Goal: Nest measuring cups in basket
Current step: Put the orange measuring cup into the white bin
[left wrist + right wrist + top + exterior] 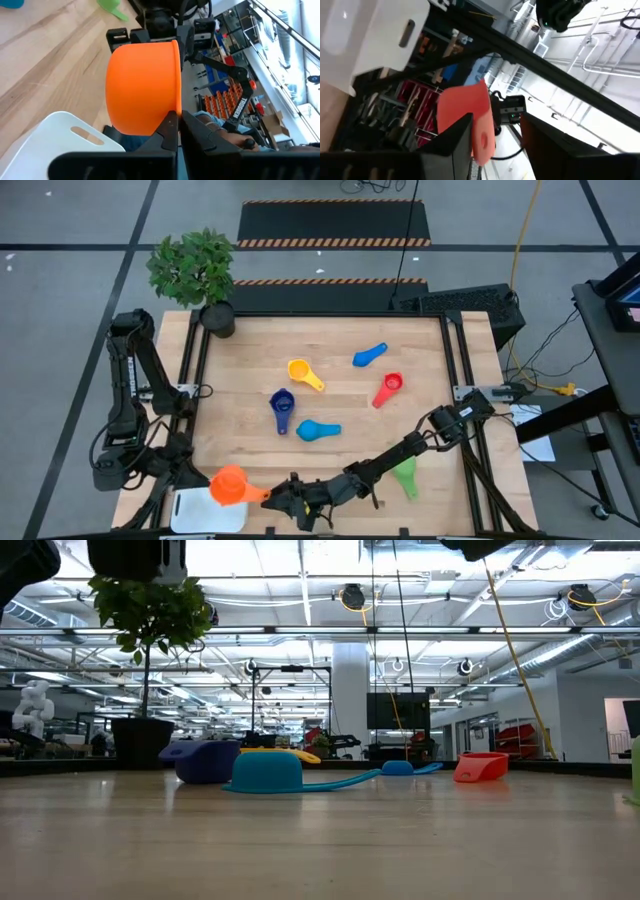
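An orange measuring cup (228,485) hangs mouth up over the white basket (205,512) at the table's near left corner, with my left gripper (203,478) shut on it. My right gripper (283,498) reaches in from the right and stands open around the cup's flat handle (470,112). The handle lies close to one finger (455,142), and I cannot tell whether they touch. Yellow (305,373), dark blue (282,410), light blue (318,430), blue (370,356), red (388,388) and green (405,476) cups lie loose on the wood. My left gripper pinches the orange cup's rim (176,107) between its two fingers, on the side away from the handle. The fingers come in about level from the table's left. The cup is lifted clear above the basket, its handle pointing toward my right gripper.
A dark plant pot (218,317) stands at the table's far left corner. A black frame rail (455,370) runs along the table's right side. The loose cups lie spread over the middle and right of the table, and bare wood shows between them.
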### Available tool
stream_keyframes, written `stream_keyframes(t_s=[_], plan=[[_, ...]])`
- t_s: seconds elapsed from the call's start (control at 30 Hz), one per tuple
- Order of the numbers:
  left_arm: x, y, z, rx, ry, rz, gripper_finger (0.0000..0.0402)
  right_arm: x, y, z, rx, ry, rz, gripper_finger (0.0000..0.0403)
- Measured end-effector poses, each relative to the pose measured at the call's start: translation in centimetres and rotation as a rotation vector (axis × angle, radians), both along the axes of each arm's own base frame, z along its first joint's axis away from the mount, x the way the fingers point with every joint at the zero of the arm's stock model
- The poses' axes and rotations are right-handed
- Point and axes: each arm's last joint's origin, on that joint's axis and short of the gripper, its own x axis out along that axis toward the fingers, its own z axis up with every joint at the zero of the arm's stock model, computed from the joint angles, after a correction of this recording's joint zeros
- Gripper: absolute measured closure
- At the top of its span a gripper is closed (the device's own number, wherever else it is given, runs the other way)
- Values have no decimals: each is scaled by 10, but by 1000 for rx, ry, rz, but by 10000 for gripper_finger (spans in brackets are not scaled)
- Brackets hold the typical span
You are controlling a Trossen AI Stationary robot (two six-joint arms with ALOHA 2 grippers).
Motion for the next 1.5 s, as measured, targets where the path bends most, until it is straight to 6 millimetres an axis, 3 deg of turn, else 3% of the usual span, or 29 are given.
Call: stream_keyframes(t_s=[0.17, 0.47, 0.57, 0.67, 0.9, 1.03, 1.5], plan=[[0, 0, 0, 0, 0, 0, 395, 3, -4, -5, -25, 45, 10, 269], [0, 0, 0, 2, 1, -4, 397, 2, -2, -5, -11, 45, 16, 379], [0, 0, 0, 3, 3, -8, 393, 2, -2, -4, -20, 37, 14, 396], [0, 0, 0, 10, 1, -10, 397, 2, -2, -4, -24, 39, 10, 384], [0, -6, -5, 20, 17, -28, 393, 3, -4, -1, 28, 16, 9, 292], [1, -9, -9, 22, 25, -30, 398, 3, -4, -1, 22, 16, 11, 266], [1, -10, -10, 22, 31, -28, 393, 3, -4, -4, 28, 42, 39, 336]])
